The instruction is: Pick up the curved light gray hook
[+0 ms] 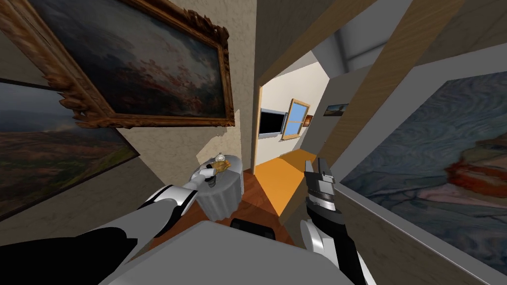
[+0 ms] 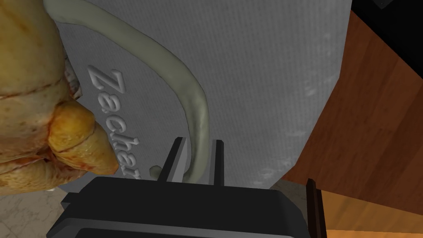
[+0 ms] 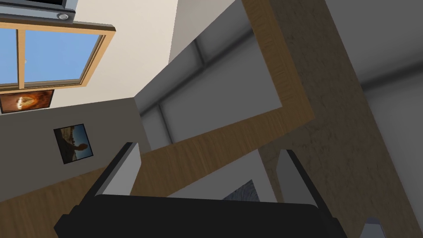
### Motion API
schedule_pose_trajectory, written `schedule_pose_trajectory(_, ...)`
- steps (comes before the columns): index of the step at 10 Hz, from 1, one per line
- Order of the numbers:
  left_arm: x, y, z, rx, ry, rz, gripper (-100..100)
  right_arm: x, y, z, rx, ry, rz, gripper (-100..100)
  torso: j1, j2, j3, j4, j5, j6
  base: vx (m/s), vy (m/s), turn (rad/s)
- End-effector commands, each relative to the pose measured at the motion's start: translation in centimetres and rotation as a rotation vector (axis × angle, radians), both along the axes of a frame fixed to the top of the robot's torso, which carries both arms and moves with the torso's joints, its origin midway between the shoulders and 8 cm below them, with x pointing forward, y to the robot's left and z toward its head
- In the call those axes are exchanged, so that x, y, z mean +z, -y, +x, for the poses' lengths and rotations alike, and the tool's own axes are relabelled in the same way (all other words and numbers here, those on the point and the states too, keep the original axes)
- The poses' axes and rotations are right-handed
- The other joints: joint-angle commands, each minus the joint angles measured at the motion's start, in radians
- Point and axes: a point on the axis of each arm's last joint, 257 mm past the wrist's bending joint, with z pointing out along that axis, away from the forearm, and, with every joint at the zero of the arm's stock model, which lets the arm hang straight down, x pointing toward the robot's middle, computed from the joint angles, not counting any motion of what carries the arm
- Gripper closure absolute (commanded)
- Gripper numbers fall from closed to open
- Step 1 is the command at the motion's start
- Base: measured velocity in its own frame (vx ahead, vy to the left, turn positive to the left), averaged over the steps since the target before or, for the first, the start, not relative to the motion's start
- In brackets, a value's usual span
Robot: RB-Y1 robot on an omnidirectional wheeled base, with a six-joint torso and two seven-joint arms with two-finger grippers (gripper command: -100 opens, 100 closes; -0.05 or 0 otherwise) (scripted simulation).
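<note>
Pale grey with a bit of green, the curved hook point(image 2: 194, 95) is seen lying across the grey tabletop point(image 2: 268, 82). One end of the hook is pinched by the left pincer point(image 2: 198, 143). The two thin fingers point(image 2: 172, 163) are pressed against it, one on each side. That end is close to the tabletop's edge. From there the hook runs away from the pincer, bends over in a big curve and goes toward the far side of the tabletop. Whether the hook is touching the tabletop or is lifted a little cannot be told.

Raised letters point(image 2: 113, 120) are seen on the tabletop just beside the hook, between it and a golden-brown piece of food point(image 2: 37, 103). The food is near the hook's far end, but it cannot be told if they touch. Past the tabletop's edge a red-brown wooden floor point(image 2: 371, 124) is seen.

In the head view the left pincer point(image 1: 211, 175) is held over the small round tabletop point(image 1: 235, 164), which is draped in grey. The golden-brown food point(image 1: 219, 166) is seen on it, with a small clear glass thing point(image 1: 220, 157) at the far edge. The right pincer point(image 1: 317, 166) is held up in the air, well apart from the tabletop and near a doorway point(image 1: 256, 128). In the right wrist view its fingers point(image 3: 122, 171) are spread wide.
</note>
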Motion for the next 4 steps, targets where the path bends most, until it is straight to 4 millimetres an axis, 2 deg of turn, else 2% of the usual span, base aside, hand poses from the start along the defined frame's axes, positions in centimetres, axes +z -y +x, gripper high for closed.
schedule_pose_trajectory(1,0.29,-0.6,-0.01,-0.024,0.003,0.0,100,0.0,0.0,0.0,0.0,0.0,0.0,0,0.0,0.0,0.0,0.0,0.0,0.0,0.051,-0.127,0.123)
schedule_pose_trajectory(2,0.29,-0.6,-0.01,-0.033,0.001,0.002,100,0.0,0.0,0.0,0.0,0.0,0.0,0,-0.001,0.0,0.0,0.0,0.0,0.0,0.036,-0.086,0.058)
schedule_pose_trajectory(3,0.23,-0.56,-0.05,-0.025,0.001,0.002,100,0.0,0.0,0.0,0.0,0.0,0.0,0,0.0,0.001,0.0,0.0,0.0,0.001,0.014,-0.029,0.007)
schedule_pose_trajectory(4,0.23,-0.54,-0.04,-0.028,0.001,0.002,0,0.0,0.0,0.0,0.0,0.0,0.0,0,0.004,0.002,0.001,0.001,0.001,0.001,0.003,-0.008,-0.003)
